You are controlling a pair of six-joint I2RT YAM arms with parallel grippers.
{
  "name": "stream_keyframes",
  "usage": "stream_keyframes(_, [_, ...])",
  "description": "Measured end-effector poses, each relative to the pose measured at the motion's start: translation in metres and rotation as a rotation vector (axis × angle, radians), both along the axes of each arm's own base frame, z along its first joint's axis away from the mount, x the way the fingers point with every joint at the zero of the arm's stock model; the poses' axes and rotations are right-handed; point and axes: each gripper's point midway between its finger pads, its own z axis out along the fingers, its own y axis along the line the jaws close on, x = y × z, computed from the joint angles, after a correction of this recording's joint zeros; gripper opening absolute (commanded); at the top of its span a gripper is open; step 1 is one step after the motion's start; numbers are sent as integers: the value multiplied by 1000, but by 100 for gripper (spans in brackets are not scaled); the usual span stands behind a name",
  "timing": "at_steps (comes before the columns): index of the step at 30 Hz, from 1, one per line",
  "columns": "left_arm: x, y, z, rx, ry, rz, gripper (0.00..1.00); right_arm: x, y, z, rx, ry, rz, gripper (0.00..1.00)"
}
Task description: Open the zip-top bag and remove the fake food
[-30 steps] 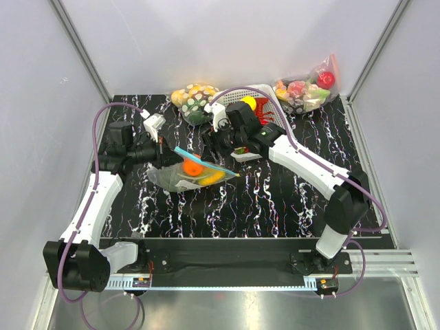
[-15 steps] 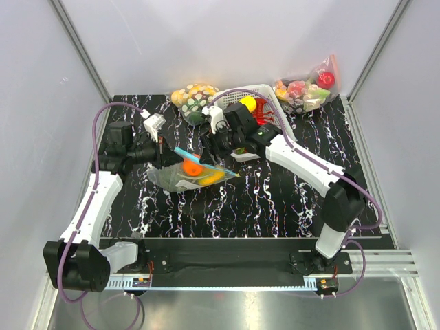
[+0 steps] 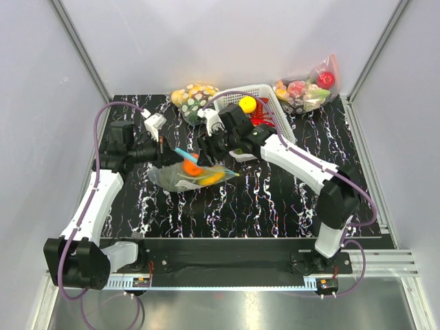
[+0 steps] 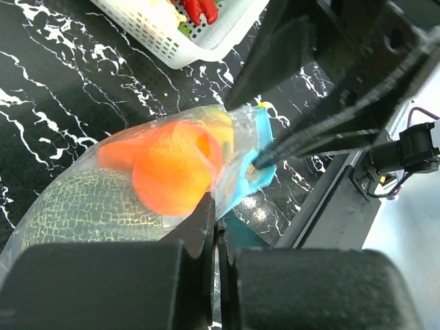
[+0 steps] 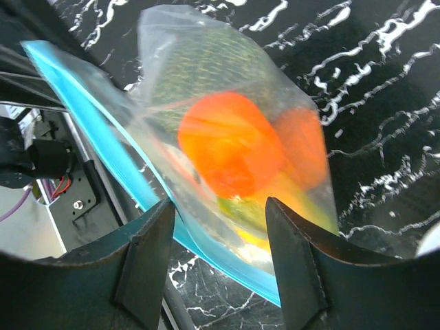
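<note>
The clear zip-top bag (image 3: 191, 177) lies left of centre on the black marbled table, its teal zip strip (image 3: 206, 165) raised. My left gripper (image 3: 167, 152) is shut on the strip's left end; its wrist view has the jaws (image 4: 216, 234) pinched on the teal edge. Inside the bag is the fake food: round orange fruits (image 5: 230, 144), a dark green netted ball (image 4: 75, 213) and a yellow-green piece (image 5: 271, 220). My right gripper (image 3: 203, 149) hovers open at the bag's mouth. In its wrist view (image 5: 220, 268) the fingers stand either side of the strip (image 5: 103, 137) and bag wall, the left one touching the strip.
A white basket (image 3: 261, 87) with red chillies and a yellow ball stands behind the right gripper. A bag of yellow-and-white spotted items (image 3: 192, 96) lies at the back centre. A bag with a red apple (image 3: 306, 89) sits in the back right corner.
My right gripper has moved left and down towards the bag's mouth, its jaws a little narrower. The left gripper and the bag have stayed put.
</note>
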Motion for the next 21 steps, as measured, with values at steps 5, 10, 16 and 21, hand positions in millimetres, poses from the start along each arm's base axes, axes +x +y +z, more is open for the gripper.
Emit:
stream_keyframes(5, [6,1,-3,18,15,11,0,-10,12,4,12,2,39,61])
stream_keyframes(10, [7,3,-4,29,18,22,0,-24,21,6,22,13,78,59])
stream_keyframes(16, [6,2,-5,30,19,18,0,-28,26,1,17,25,87,51])
stream_keyframes(21, [5,1,-5,31,21,15,0,-26,29,-2,13,33,83,60])
